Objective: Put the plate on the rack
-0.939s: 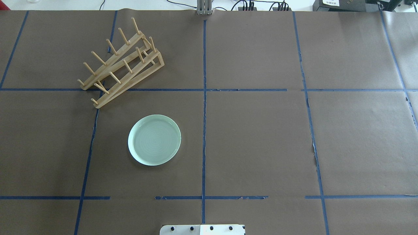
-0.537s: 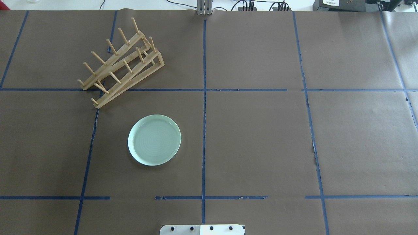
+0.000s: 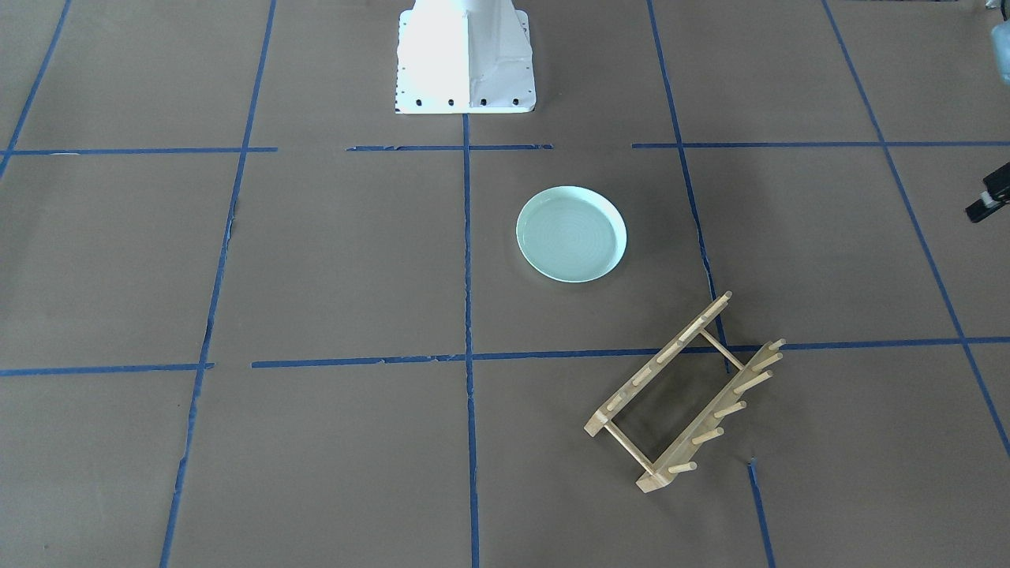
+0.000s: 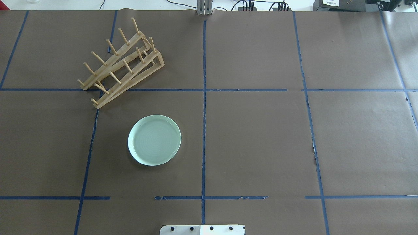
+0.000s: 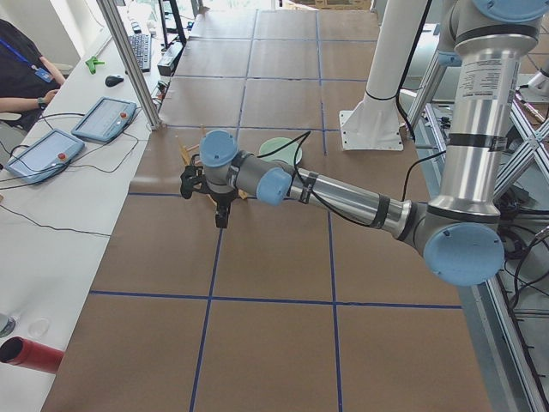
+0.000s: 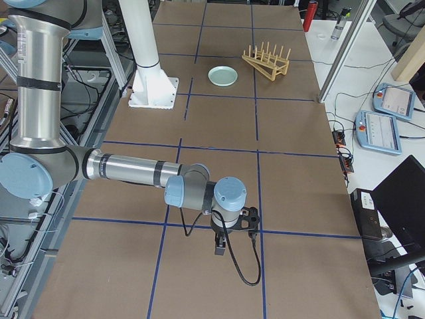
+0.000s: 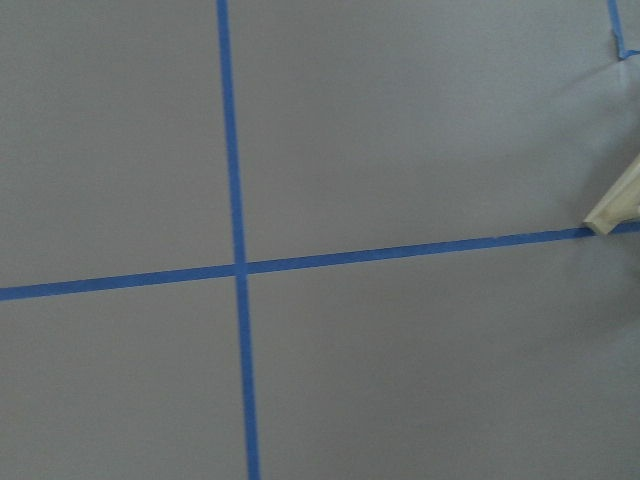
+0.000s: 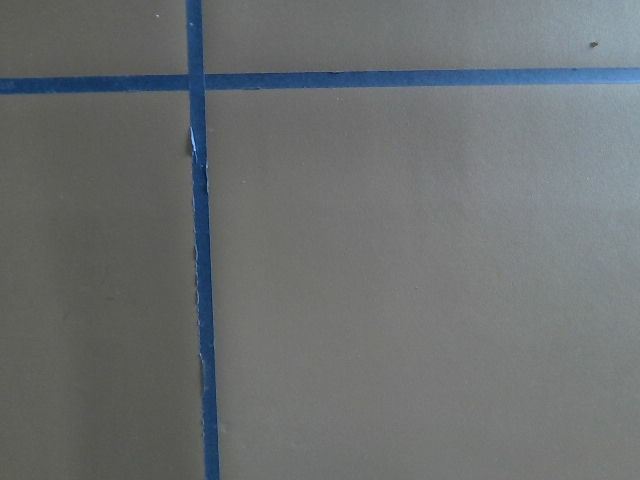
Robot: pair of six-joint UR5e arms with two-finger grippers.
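The pale mint-green plate (image 4: pixel 154 140) lies flat on the brown table, left of the centre line; it also shows in the front view (image 3: pixel 571 233). The wooden rack (image 4: pixel 120 63) stands beyond it at the far left, empty, also in the front view (image 3: pixel 685 394). One rack corner (image 7: pixel 615 205) shows in the left wrist view. My left gripper (image 5: pixel 221 216) hangs above the table near the rack's outer end. My right gripper (image 6: pixel 220 251) hangs low over the table far from both. I cannot tell whether either is open or shut. Neither shows in the overhead view.
The white robot base (image 3: pixel 464 59) stands at the near middle of the table. Blue tape lines (image 4: pixel 204 98) mark a grid on the brown paper. Teach pendants (image 5: pixel 103 118) and cables lie on the white bench beyond the far edge. A red cylinder (image 5: pixel 34 354) lies there too.
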